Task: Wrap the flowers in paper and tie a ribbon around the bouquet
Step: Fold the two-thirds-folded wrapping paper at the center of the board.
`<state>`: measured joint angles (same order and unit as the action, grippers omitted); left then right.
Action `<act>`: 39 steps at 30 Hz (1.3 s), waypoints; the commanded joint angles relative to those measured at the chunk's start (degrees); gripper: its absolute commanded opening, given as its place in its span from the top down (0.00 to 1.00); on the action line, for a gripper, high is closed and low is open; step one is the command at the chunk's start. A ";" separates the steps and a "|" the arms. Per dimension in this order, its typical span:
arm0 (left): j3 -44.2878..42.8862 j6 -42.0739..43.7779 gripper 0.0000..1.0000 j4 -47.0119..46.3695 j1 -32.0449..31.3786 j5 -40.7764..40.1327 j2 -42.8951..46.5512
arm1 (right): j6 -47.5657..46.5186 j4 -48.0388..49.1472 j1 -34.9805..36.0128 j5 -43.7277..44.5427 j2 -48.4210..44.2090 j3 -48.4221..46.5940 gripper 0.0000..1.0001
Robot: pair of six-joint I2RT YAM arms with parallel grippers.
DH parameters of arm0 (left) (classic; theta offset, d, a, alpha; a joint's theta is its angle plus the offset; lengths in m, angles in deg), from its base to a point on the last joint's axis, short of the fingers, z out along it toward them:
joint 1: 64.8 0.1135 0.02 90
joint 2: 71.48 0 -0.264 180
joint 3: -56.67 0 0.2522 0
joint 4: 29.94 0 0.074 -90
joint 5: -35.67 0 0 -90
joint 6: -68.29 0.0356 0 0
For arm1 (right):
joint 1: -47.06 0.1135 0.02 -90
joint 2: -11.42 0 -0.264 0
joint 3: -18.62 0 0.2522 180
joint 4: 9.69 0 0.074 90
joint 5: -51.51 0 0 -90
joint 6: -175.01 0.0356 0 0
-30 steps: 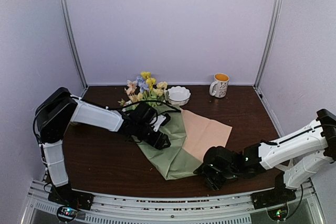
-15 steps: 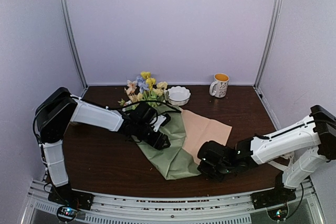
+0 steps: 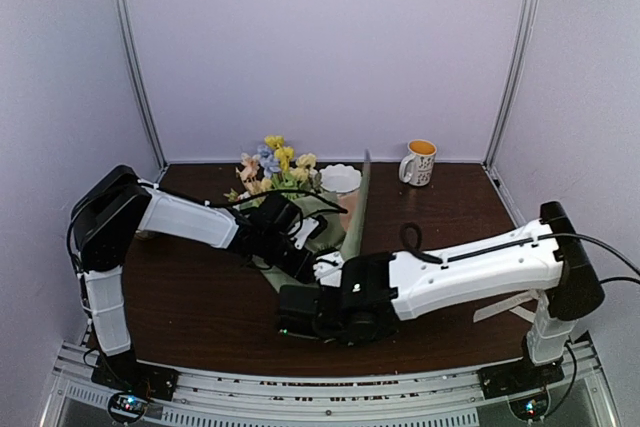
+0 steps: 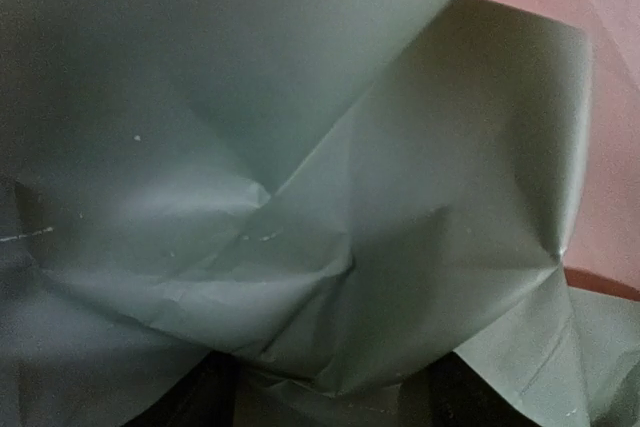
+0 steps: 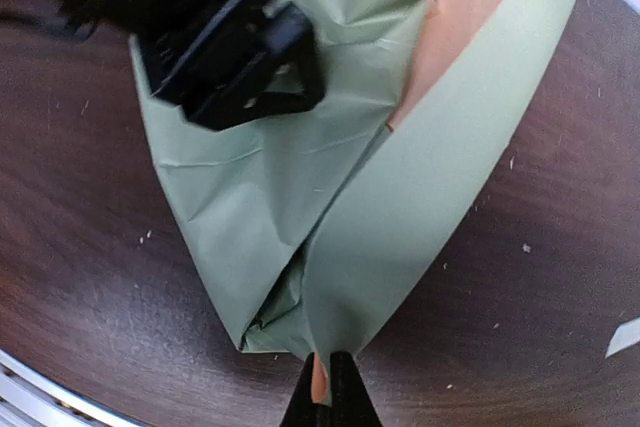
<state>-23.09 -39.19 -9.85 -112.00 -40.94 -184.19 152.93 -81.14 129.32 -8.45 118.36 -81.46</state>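
1. Right gripper (image 5: 328, 394): fingers pinched tight together on the near edge of the paper (image 5: 260, 197). I see a sliver of the peach side caught between the tips.
2. From that pinch, a long green flap rises and runs toward the far right of the right wrist view, with the peach underside showing beside it.
3. In the top view the flap stands on edge, its tip up in front of the bowl (image 3: 340, 179).
4. The rest of the paper lies green side up on the table (image 3: 190, 297), creased and bunched at its near corner just by the right fingertips.
5. Left gripper (image 3: 300, 262): down on the middle of the paper. Its own camera shows only crumpled green sheet with a bit of peach at the upper right, and the fingers are hidden, so I can't tell how wide the jaws are.
6. Flowers (image 3: 268, 162): blossoms stick out at the far end of the paper, left of the bowl. The stems are hidden under the left arm and the sheet.
7. Mug (image 3: 419, 163): far right of the table, well apart from the paper.
8. The right arm reaches across the near table, from its base at the right to the centre.
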 commanded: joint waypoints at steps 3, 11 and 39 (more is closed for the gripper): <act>1.00 1.07 0.29 3.52 0.05 -0.14 -3.44 | -26.17 -9.22 4.89 12.59 9.55 -13.23 1.00; 0.95 2.16 0.29 2.57 1.46 4.44 -1.33 | -48.19 -1.97 5.83 4.40 16.42 -15.40 1.00; -15.49 4.65 0.26 12.55 17.07 4.95 -2.09 | -55.23 -1.23 6.92 -1.12 21.60 -12.10 1.00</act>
<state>-34.21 -34.23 0.51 -95.92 -32.70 -182.29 98.40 -81.71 135.40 -8.05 139.82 -93.44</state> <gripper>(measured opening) 0.737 0.010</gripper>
